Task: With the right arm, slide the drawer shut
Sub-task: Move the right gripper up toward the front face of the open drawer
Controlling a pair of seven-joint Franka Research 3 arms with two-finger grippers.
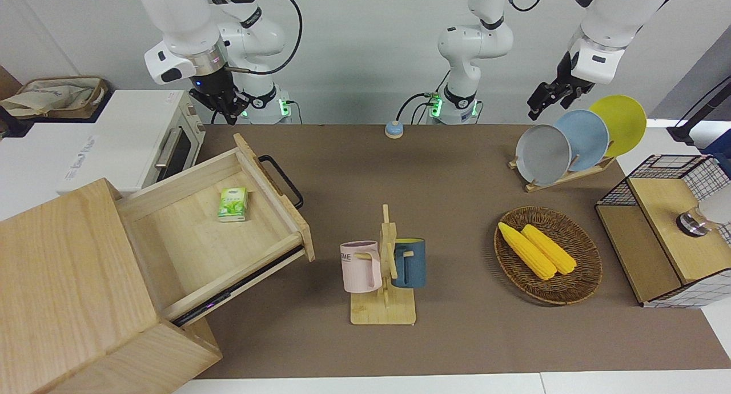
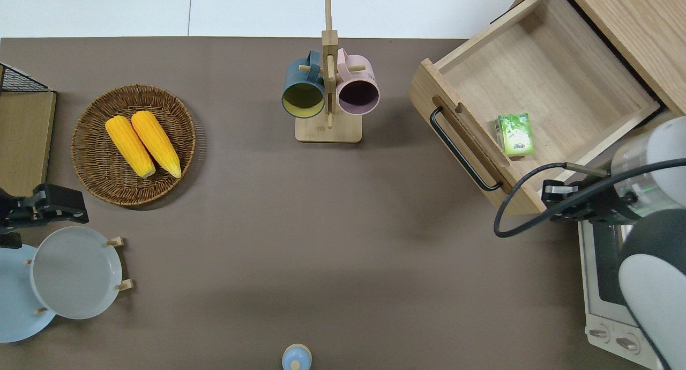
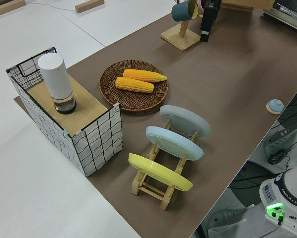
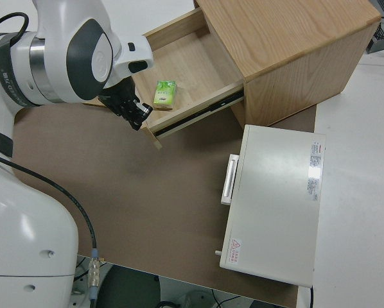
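Note:
The drawer (image 1: 188,240) (image 2: 541,75) (image 4: 185,64) stands pulled far out of the pale wooden cabinet (image 1: 63,268) (image 2: 638,27) (image 4: 282,38). Its black bar handle (image 1: 282,180) (image 2: 461,147) faces the middle of the table. A small green box (image 1: 232,204) (image 2: 515,134) (image 4: 164,94) lies inside, close to the drawer front. My right gripper (image 1: 234,115) (image 2: 549,204) (image 4: 139,119) hangs in the air over the drawer's front corner nearest the robots. Its fingers are shut and hold nothing. It touches neither drawer nor handle. The left gripper (image 1: 537,105) (image 2: 80,209) is parked.
A white toaster oven (image 1: 131,137) (image 2: 605,284) (image 4: 275,205) stands beside the drawer, nearer the robots. Mid-table is a mug rack (image 1: 384,268) (image 2: 328,107). A wicker basket (image 1: 588,280) of corn, a plate rack (image 1: 577,137) and a wire-mesh box (image 1: 668,228) sit toward the left arm's end.

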